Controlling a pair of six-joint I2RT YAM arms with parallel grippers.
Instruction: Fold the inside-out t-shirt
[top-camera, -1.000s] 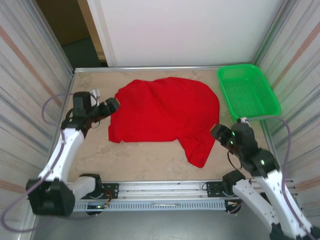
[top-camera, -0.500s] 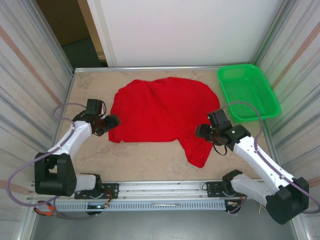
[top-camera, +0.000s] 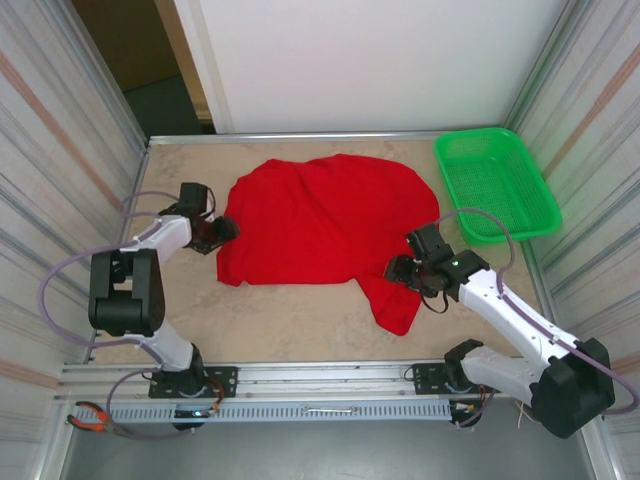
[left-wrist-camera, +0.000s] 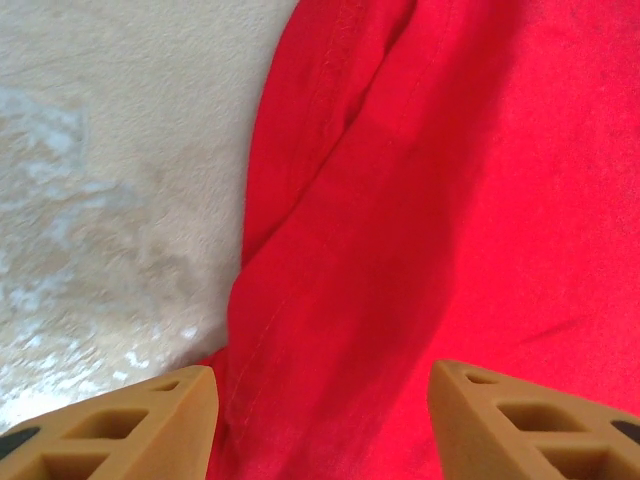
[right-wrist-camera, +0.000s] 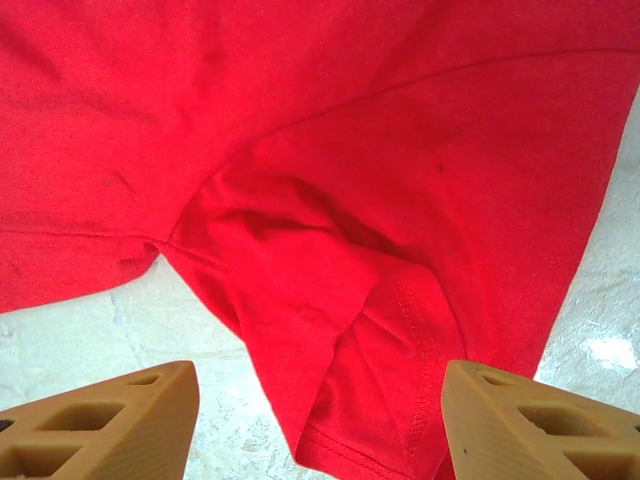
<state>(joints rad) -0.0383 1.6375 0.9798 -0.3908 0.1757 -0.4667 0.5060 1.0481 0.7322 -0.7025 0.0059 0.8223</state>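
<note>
The inside-out t-shirt (top-camera: 330, 220) lies rumpled on the table, plain red side up, with a flap (top-camera: 395, 300) trailing toward the near right. My left gripper (top-camera: 222, 230) is at the shirt's left edge. In the left wrist view its jaws (left-wrist-camera: 320, 425) stand open, one finger over bare table and the other over red cloth (left-wrist-camera: 420, 200), with a seamed edge between them. My right gripper (top-camera: 400, 270) hovers over the trailing flap. In the right wrist view it (right-wrist-camera: 320, 425) is open, straddling a stitched hem (right-wrist-camera: 400, 420) of the shirt (right-wrist-camera: 300, 120).
A green mesh basket (top-camera: 495, 185) stands at the back right corner. Metal-framed walls close in both sides of the table (top-camera: 290, 320). A rail with the arm bases (top-camera: 320, 385) runs along the near edge.
The right arm has shifted a little left and down over the shirt's trailing flap. The left gripper has moved onto the shirt's left edge, and its jaws have narrowed somewhat.
</note>
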